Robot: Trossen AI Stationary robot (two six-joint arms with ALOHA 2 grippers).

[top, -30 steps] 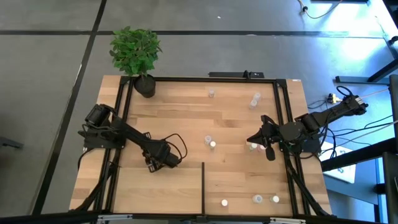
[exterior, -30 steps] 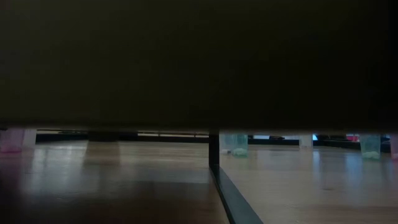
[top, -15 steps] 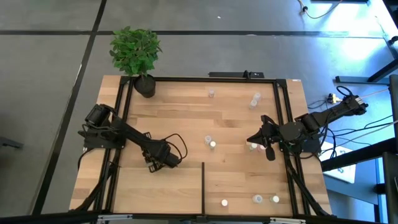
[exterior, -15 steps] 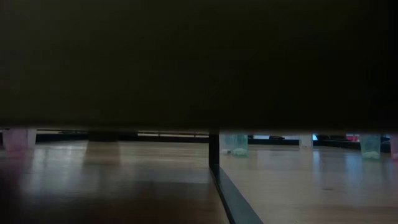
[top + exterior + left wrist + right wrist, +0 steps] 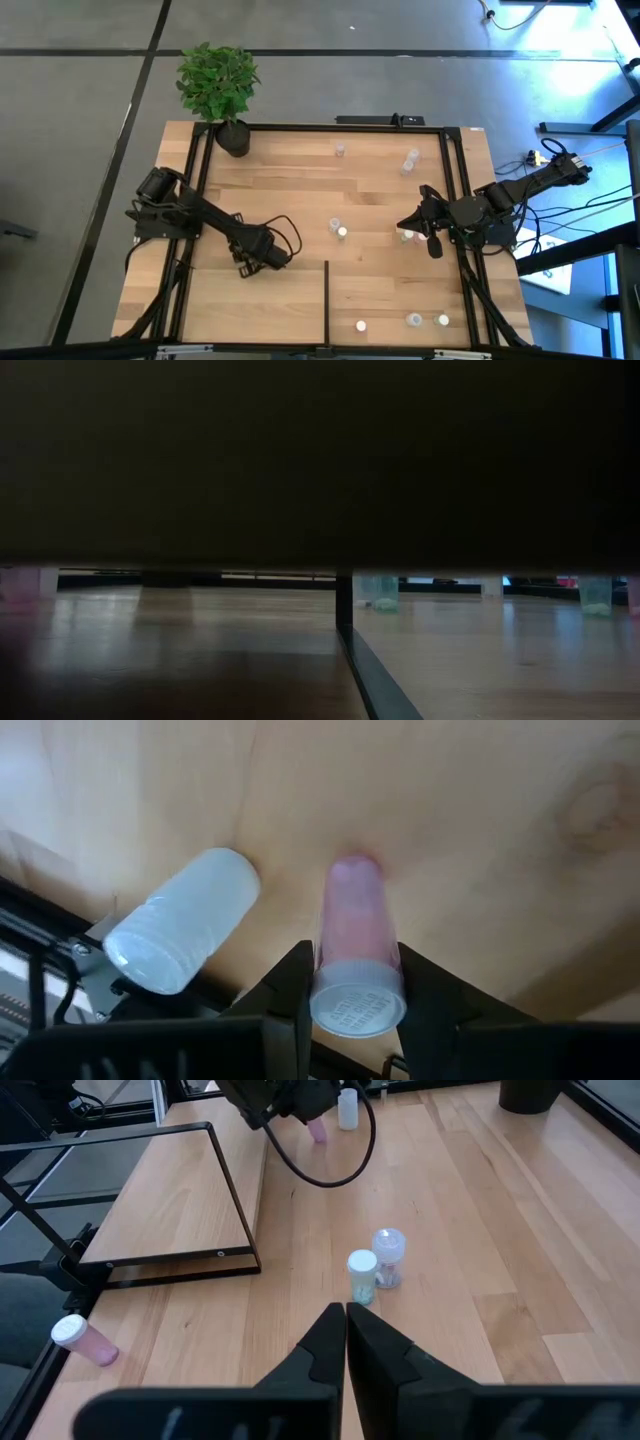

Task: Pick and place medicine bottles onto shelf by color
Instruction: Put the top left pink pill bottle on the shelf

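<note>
Small pink-tinted plastic medicine bottle [image 5: 354, 955] pinched in the left gripper [image 5: 352, 982], right gripper [image 5: 346, 1332] pressed together idle, and most bottles sit scattered, unsorted.

Overhead, table-level, 2 wrist cams; shared shelf [image 5: 380, 200].

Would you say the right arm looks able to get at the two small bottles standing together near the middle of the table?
Probably yes: the right gripper, shut and empty, points straight at the two bottles, with only bare wood between; its fingers must open first.
</note>
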